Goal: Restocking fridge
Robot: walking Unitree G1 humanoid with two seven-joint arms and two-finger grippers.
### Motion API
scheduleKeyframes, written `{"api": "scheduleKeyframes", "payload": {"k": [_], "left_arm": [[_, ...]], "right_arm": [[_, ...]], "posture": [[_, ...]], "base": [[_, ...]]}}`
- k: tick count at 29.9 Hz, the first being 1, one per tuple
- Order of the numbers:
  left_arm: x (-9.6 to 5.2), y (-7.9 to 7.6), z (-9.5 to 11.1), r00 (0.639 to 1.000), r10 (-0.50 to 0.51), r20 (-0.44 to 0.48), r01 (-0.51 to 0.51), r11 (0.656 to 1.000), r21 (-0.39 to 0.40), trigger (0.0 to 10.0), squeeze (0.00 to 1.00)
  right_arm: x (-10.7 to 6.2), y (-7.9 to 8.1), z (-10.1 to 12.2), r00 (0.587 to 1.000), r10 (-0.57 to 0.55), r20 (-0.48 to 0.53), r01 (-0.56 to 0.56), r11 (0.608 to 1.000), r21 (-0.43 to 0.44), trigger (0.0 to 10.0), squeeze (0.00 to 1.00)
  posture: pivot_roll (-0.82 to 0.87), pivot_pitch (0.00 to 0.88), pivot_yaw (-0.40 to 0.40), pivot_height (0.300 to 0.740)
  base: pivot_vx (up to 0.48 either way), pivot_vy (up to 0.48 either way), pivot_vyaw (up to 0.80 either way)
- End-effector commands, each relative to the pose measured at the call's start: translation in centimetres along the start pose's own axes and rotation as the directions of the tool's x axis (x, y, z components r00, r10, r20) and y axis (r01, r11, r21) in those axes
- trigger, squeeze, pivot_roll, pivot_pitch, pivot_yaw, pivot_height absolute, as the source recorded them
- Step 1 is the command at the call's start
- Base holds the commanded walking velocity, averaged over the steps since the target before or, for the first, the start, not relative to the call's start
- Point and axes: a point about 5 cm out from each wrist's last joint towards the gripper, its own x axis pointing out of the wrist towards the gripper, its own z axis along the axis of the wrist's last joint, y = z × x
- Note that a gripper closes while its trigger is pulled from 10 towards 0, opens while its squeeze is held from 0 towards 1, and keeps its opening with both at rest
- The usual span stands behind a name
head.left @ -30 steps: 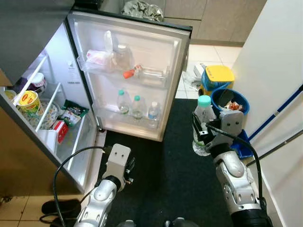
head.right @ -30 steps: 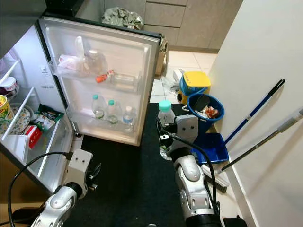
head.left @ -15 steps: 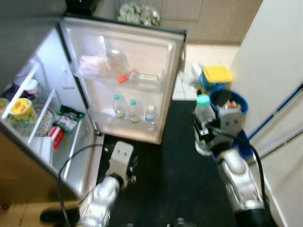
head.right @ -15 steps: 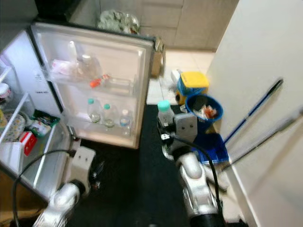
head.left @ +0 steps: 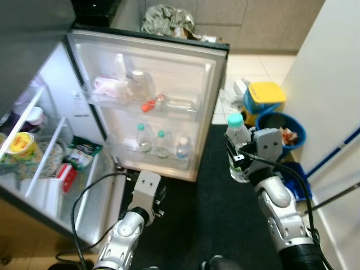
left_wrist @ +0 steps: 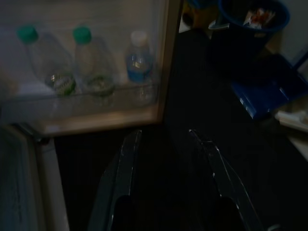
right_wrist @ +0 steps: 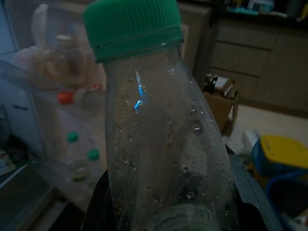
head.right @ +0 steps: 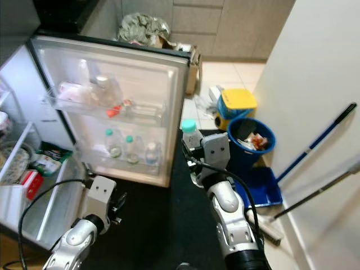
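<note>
My right jaws (head.left: 239, 160) grip the green-capped bottle (head.left: 237, 147) upright; the door shelf (head.left: 160, 152) lies ahead and leftward. My left jaws (left_wrist: 168, 163) hang open, nearer that shelf.

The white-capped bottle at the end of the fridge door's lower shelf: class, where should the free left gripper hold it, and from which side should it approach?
Grip the white-capped bottle around its upper body, just under the cap. It stands upright behind the shelf rail, which covers its base, with green-capped bottles close beside it. So the open left gripper probably does best coming from the open front, above the rail.
</note>
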Motion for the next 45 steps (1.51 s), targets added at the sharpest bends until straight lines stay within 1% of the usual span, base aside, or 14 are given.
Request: {"api": "scheduleKeyframes", "payload": {"k": [1,4,11,18,20,23,26,30,33,38,39,41,42,45], "left_arm": [[-0.3,-0.2,-0.6,1.0,-0.004,-0.019,0.004,1.0,0.003,10.0,0.0],[-0.3,-0.4,-0.6,1.0,-0.006,-0.019,0.006,1.0,0.002,10.0,0.0],[-0.4,-0.7,-0.8,1.0,-0.021,-0.023,0.021,1.0,0.003,10.0,0.0],[-0.3,-0.5,-0.7,1.0,-0.017,-0.017,0.017,1.0,0.004,10.0,0.0],[-0.3,-0.4,-0.7,1.0,-0.018,-0.016,0.019,1.0,0.01,10.0,0.0],[-0.4,-0.3,-0.6,1.0,-0.019,-0.016,0.02,1.0,0.014,10.0,0.0],[-0.9,0.2,-0.7,1.0,-0.013,-0.023,0.014,1.0,0.025,10.0,0.0],[-1.2,0.4,-0.9,1.0,-0.008,-0.027,0.009,1.0,0.03,10.0,0.0],[-1.4,0.7,-1.0,0.999,0.001,-0.036,0.0,0.999,0.034,10.0,0.0],[-1.6,0.8,-1.1,0.999,0.011,-0.031,-0.01,1.0,0.021,10.0,0.0],[-1.7,0.8,-1.0,1.0,0.011,-0.029,-0.01,1.0,0.017,10.0,0.0],[-1.8,0.6,-1.0,1.0,0.0,-0.021,0.0,1.0,0.009,10.0,0.0],[-1.8,0.6,-1.0,1.0,0.0,-0.021,0.0,1.0,0.009,10.0,0.0],[-1.9,0.6,-1.0,1.0,-0.003,-0.021,0.003,1.0,0.004,10.0,0.0]], "right_arm": [[0.0,0.5,-0.2,1.0,0.022,-0.005,-0.021,1.0,0.02,10.0,0.0],[-0.2,1.1,-0.2,0.996,0.093,-0.01,-0.093,0.996,0.0,10.0,0.0],[-0.3,2.1,0.2,0.967,0.254,-0.006,-0.252,0.961,0.113,10.0,0.0],[0.3,2.1,0.6,0.945,0.327,0.021,-0.324,0.926,0.195,10.0,0.0],[1.0,2.7,0.7,0.928,0.371,0.036,-0.369,0.899,0.234,10.0,0.0],[1.2,3.1,0.6,0.923,0.383,0.036,-0.381,0.893,0.241,10.0,0.0],[1.8,5.5,0.0,0.879,0.475,0.041,-0.462,0.828,0.317,10.0,0.0],[1.8,6.7,-0.1,0.846,0.531,0.045,-0.515,0.791,0.33,10.0,0.0],[1.2,8.4,0.0,0.779,0.625,0.054,-0.604,0.724,0.333,10.0,0.0],[0.8,9.1,0.1,0.729,0.681,0.062,-0.66,0.677,0.327,10.0,0.0],[0.9,8.8,-0.1,0.736,0.675,0.049,-0.654,0.691,0.31,10.0,0.0],[1.7,6.5,-0.7,0.797,0.605,-0.003,-0.589,0.777,0.225,10.0,0.0],[1.7,6.5,-0.7,0.797,0.605,-0.003,-0.589,0.777,0.225,10.0,0.0],[2.6,3.3,-0.5,0.863,0.503,-0.033,-0.494,0.858,0.142,10.0,0.0]], "posture": [[-0.03,0.089,-0.119,0.74],[-0.03,0.09,-0.118,0.74],[-0.03,0.082,-0.113,0.74],[-0.02,0.06,-0.103,0.74],[-0.01,0.057,-0.089,0.74],[-0.01,0.057,-0.089,0.74],[0.02,0.058,-0.077,0.74],[0.02,0.058,-0.075,0.74],[0.03,0.057,-0.072,0.74],[0.03,0.058,-0.07,0.74],[0.03,0.058,-0.07,0.74],[0.03,0.058,-0.069,0.74],[0.03,0.058,-0.069,0.74],[0.02,0.05,-0.069,0.74]], "base": [[0.307,0.0,0.0],[0.305,0.0,0.0],[0.302,0.0,0.0],[0.299,0.0,0.0],[0.287,0.0,0.0],[0.281,0.0,0.0],[0.259,0.0,0.0],[0.251,0.0,0.0],[0.082,0.0,0.0],[0.0,0.0,0.0],[0.0,0.0,0.0],[0.0,0.0,0.0],[0.0,0.0,0.0],[0.0,0.0,0.0]]}}
